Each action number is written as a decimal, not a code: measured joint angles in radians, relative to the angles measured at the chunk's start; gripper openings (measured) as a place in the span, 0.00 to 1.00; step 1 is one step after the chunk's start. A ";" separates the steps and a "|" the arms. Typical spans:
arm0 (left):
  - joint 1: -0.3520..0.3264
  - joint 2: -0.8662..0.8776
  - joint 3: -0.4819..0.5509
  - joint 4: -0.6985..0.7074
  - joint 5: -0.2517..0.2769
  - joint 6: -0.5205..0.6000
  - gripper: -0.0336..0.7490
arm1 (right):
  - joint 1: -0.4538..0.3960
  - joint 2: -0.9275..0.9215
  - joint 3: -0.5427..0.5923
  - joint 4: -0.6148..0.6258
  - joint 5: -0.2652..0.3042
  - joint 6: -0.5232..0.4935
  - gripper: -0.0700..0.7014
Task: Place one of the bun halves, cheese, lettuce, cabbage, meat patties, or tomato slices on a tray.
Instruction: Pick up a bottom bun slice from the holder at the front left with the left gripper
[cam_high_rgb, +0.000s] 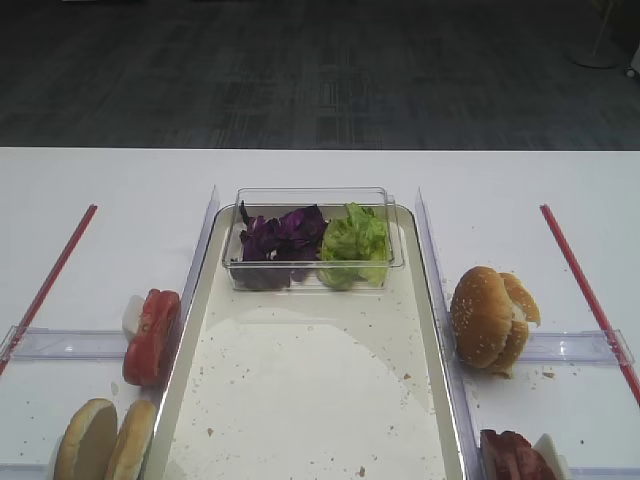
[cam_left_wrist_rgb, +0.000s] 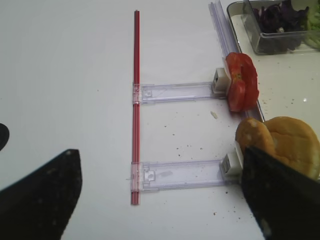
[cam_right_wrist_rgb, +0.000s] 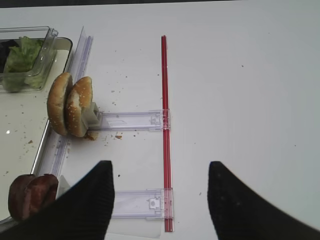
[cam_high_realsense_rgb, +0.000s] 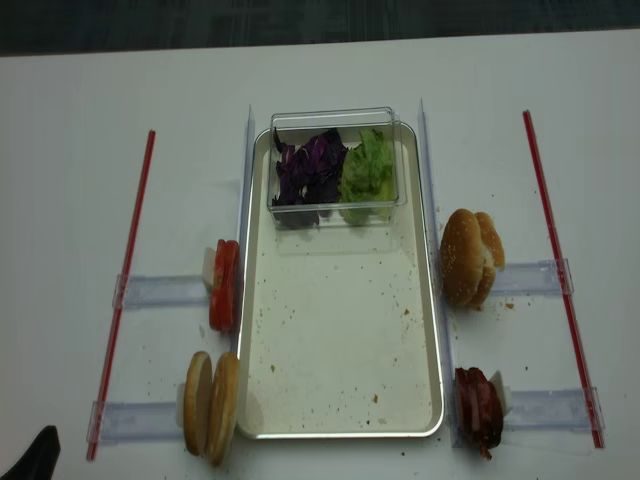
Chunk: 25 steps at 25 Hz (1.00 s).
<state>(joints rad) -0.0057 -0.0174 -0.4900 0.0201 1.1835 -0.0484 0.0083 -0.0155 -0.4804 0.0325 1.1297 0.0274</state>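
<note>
The tray (cam_high_realsense_rgb: 340, 330) lies in the middle of the table with a bare, crumb-speckled floor. At its far end a clear tub holds purple cabbage (cam_high_realsense_rgb: 308, 170) and green lettuce (cam_high_realsense_rgb: 366, 170). Tomato slices (cam_high_realsense_rgb: 223, 285) stand on edge left of the tray, with the bun halves (cam_high_realsense_rgb: 210, 402) nearer me. The meat patties (cam_high_realsense_rgb: 478, 408) sit at the tray's right. No cheese is in view. My left gripper (cam_left_wrist_rgb: 159, 152) is open and empty over the table left of the bun halves (cam_left_wrist_rgb: 280, 142). My right gripper (cam_right_wrist_rgb: 160, 164) is open and empty, right of the meat patties (cam_right_wrist_rgb: 30, 195).
Thick sesame buns (cam_high_realsense_rgb: 470, 257) stand on edge right of the tray. Red strips (cam_high_realsense_rgb: 125, 290) (cam_high_realsense_rgb: 560, 270) run along both sides, joined to clear plastic rails (cam_high_realsense_rgb: 160, 290) that hold the food. The table's far edge (cam_high_rgb: 320, 149) meets dark floor.
</note>
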 joint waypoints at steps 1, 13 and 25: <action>0.000 0.000 0.000 0.000 0.000 0.000 0.81 | 0.000 0.000 0.000 0.000 0.000 0.000 0.67; 0.000 0.000 0.000 0.000 0.000 0.000 0.81 | 0.000 0.000 0.000 0.000 0.000 0.000 0.67; 0.000 0.006 0.000 0.000 0.004 0.002 0.81 | 0.000 0.000 0.000 0.000 0.000 0.000 0.67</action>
<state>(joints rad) -0.0057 -0.0115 -0.4900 0.0201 1.1879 -0.0469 0.0083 -0.0155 -0.4804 0.0325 1.1297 0.0274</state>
